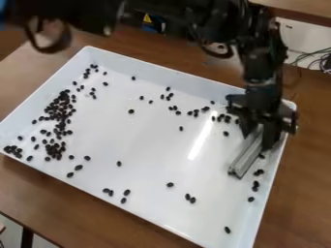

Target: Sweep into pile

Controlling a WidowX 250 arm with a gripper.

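Claw [260,135] pinching a grey bar [246,157] slanted onto a white tray [155,155]; dark beans [61,107] lie scattered near it, bunched thickest well apart from it; yellow triangular label [147,19] beyond.

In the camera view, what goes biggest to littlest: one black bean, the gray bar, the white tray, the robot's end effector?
1. White tray
2. End effector
3. Gray bar
4. Black bean
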